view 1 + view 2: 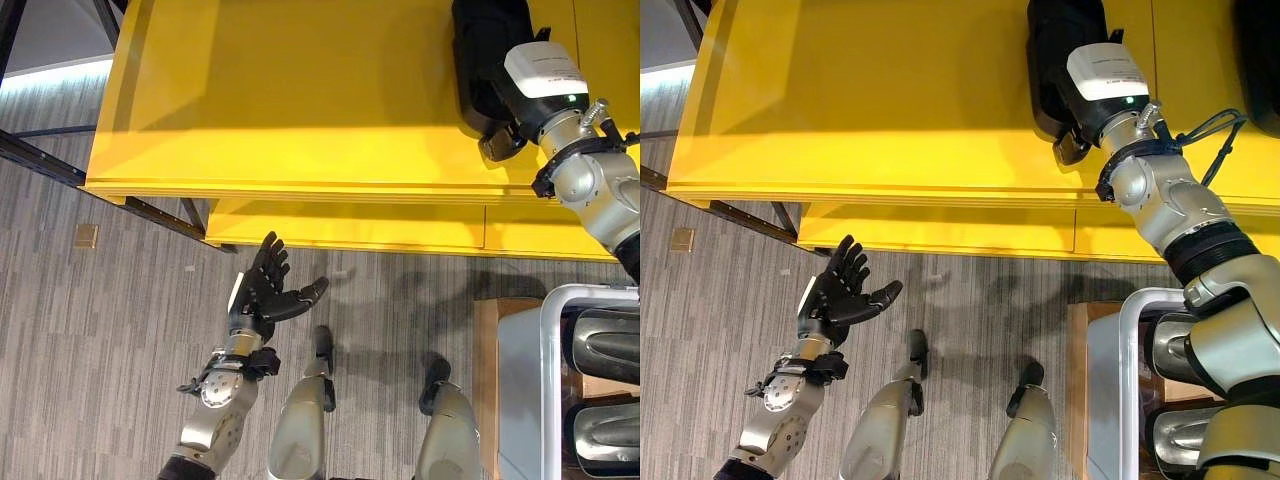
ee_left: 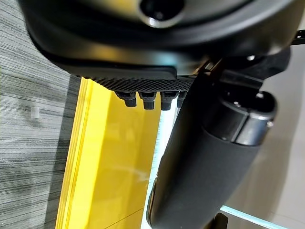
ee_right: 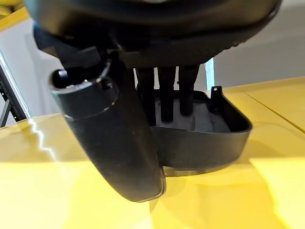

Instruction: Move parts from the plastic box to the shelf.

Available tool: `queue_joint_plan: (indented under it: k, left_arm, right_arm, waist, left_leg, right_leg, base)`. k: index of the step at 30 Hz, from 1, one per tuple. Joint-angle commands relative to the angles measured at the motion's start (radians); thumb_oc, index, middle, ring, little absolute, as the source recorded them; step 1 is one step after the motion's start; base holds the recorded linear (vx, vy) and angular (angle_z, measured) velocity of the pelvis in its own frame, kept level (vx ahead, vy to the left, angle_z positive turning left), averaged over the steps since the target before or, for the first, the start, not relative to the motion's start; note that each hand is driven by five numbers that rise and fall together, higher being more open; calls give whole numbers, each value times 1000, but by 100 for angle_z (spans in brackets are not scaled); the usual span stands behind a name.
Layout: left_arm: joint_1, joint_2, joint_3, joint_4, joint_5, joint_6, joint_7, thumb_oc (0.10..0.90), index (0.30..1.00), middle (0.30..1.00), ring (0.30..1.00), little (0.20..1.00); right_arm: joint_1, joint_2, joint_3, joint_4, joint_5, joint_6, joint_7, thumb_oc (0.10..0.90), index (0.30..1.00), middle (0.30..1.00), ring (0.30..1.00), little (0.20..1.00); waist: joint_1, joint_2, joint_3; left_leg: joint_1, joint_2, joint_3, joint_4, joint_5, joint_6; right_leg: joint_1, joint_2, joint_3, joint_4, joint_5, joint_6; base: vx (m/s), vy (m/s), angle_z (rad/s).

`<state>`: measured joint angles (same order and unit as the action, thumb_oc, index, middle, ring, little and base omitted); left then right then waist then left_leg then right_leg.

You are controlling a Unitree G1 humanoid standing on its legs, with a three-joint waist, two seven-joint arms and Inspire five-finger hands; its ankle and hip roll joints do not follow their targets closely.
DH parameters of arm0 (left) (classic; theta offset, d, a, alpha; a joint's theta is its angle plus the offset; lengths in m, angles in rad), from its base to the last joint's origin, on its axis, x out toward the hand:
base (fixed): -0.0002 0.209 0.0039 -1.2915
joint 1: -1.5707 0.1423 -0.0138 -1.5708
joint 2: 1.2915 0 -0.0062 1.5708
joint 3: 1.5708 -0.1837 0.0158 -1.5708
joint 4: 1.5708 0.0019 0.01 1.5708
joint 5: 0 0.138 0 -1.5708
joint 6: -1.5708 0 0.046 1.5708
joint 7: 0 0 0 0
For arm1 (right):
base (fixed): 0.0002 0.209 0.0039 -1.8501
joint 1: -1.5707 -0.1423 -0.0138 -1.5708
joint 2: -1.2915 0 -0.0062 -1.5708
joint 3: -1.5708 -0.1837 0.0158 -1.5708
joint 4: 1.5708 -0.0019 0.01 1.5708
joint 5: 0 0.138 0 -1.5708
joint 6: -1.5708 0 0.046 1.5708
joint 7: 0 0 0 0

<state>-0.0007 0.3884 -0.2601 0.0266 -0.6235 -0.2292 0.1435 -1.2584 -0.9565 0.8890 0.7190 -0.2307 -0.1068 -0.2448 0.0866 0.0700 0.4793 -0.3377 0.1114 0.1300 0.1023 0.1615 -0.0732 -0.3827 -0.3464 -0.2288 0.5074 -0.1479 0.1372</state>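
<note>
– Black part [image 1: 485,60] position?
– Lying on the yellow shelf [image 1: 300,100], up at 1 o'clock in the head view, close to the shelf's front edge. Shaped like a shallow tray with a raised wall, open side up.

– Right hand [image 3: 157,28]?
– Reaching over the shelf edge onto that part. Fingers [image 3: 167,95] down inside the tray, thumb [image 3: 114,143] outside against the near wall, so clamped across the wall of the part. Part flat on the shelf surface, not lifted.

– Left hand [image 1: 268,290]?
– Down at 7 o'clock, over the grey floor [image 1: 100,330], well apart from the shelf. Palm turned inward, fingers spread and straight, thumb pointing toward 3 o'clock. Holding nothing, touching nothing.

– Plastic box [image 1: 545,380]?
– At 4 o'clock, pale grey with a white rim, cut off by the edge of the view. Standing below and in front of the shelf, well apart from the black part.

– Anything in it?
– 2 more parts [image 1: 605,345], dark with a glossy sheen, 1 lying at 12 o'clock of the other, both partly out of view.

– Lower level of the shelf?
– Yellow as well, showing as a strip just under the top board, from 8 to 5 o'clock of the black part.
</note>
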Motion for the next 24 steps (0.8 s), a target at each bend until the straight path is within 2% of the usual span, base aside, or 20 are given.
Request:
queue_joint_plan:
  k: [1,24]
  left_arm:
    - [-15,61,56,-143,-9,-118,-5,900,1000,1000,1000,1000]
    - [-5,77,67,-154,-23,-125,-6,900,1000,1000,1000,1000]
  right_arm:
    - [-168,-18,-39,-41,44,-28,-59,900,1000,1000,1000,1000]
    - [-234,-22,11,-63,74,-45,-46,900,1000,1000,1000,1000]
  waist:
    - [18,-35,-36]
    - [18,-49,-32]
  left_leg:
    - [2,93,-35,119,-148,-64]
    - [0,92,-37,119,-153,-63]
  right_leg:
    - [24,12,36,-135,108,-12]
    - [15,13,40,-131,111,-11]
  base:
    - [0,0,0]
    - [0,0,0]
